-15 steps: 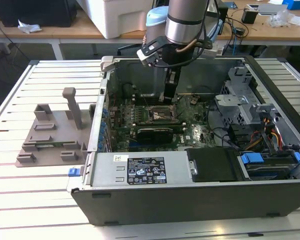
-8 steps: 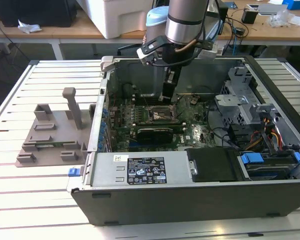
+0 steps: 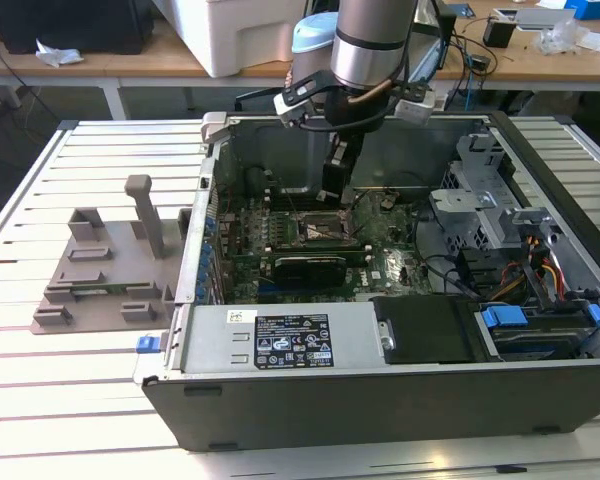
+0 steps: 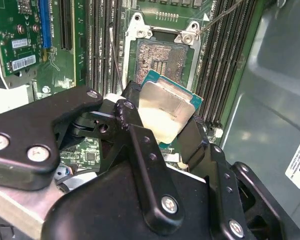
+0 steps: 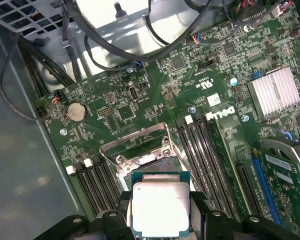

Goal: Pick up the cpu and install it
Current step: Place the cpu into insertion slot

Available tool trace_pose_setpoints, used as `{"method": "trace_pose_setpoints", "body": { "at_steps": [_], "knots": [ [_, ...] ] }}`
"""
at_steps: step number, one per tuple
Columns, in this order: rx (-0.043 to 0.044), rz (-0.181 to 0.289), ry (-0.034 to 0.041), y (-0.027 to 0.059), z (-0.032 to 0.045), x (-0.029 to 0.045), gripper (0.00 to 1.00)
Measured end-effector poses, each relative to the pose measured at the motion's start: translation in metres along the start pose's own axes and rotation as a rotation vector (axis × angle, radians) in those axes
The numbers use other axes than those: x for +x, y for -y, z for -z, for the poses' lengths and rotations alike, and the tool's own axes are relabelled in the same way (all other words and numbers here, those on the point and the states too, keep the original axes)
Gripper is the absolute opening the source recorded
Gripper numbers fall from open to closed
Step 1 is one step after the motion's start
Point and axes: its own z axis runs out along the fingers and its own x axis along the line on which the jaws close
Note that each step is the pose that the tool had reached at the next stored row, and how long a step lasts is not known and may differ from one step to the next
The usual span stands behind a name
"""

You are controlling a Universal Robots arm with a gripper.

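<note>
- At the exterior view's left, on the slatted metal desk [image 3: 80, 400]: a grey moulded fixture [image 3: 105, 270] with one upright post, just beside the case wall.
- Next to the right: open computer case [image 3: 380, 400] lying on its side, green motherboard [image 3: 310, 250] exposed inside.
- Mid-board: dark square socket [image 3: 315, 228] with a metal frame; in both wrist views seen with its contact field bare [image 4: 160, 60] [image 5: 140, 150].
- Flanking the socket on both sides: rows of long black memory slots [image 5: 205, 150].
- Above the socket, reaching down into the case: silver-and-black arm [image 3: 370, 40], with the end effector [image 3: 338, 190] low over the board.
- End effector [image 4: 162, 120] [image 5: 160, 212] clamped on the cpu, black fingers [image 4: 132, 107] [image 5: 124, 207] pressing two opposite edges.
- Cpu [image 4: 167, 110] [image 5: 160, 205]: silvery lid facing the cameras, green rim showing around it, gripped between the fingers and tilted in the second wrist view.
- Hangs at the near edge of the socket, not seated in it; cannot tell whether a corner touches the frame.
- Further along the board in the first wrist view: a round coin cell [image 5: 76, 111], a ribbed silver heatsink [image 5: 276, 92] and a blue slot [image 5: 267, 187].
- At the exterior view's right, inside the case: grey drive cage [image 3: 480, 200], bundled cables [image 3: 545, 275] and blue plastic tabs [image 3: 502, 320].
</note>
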Motion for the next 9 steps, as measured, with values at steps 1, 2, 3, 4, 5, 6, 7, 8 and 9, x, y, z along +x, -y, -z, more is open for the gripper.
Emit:
{"method": "trace_pose_setpoints", "body": {
  "at_steps": [1, 2, 3, 4, 5, 6, 7, 8, 9],
  "knots": [
    [0.0, -0.001, -0.0001, 0.0, 0.0, 0.0, 0.55],
    [0.0, -0.001, -0.0001, 0.0, 0.0, 0.0, 0.55],
    [0.0001, -0.001, -0.0001, -0.0001, 0.0, 0.0, 0.55],
    [0.0, 0.0, 0.0, -0.0001, 0.0, 0.0, 0.55],
    [-0.0003, 0.013, 0.0009, -0.0002, 0.0001, 0.0, 0.55],
    [-0.0014, 0.053, 0.0035, -0.0002, 0.0, 0.0001, 0.55],
    [-0.0019, 0.071, 0.0049, -0.0001, 0.0001, 0.0, 0.55],
    [-0.0024, 0.09, 0.006, -0.0002, 0.0, 0.0, 0.55],
    [-0.0032, 0.119, 0.008, -0.0002, 0.0, 0.0, 0.55]
  ]
}}
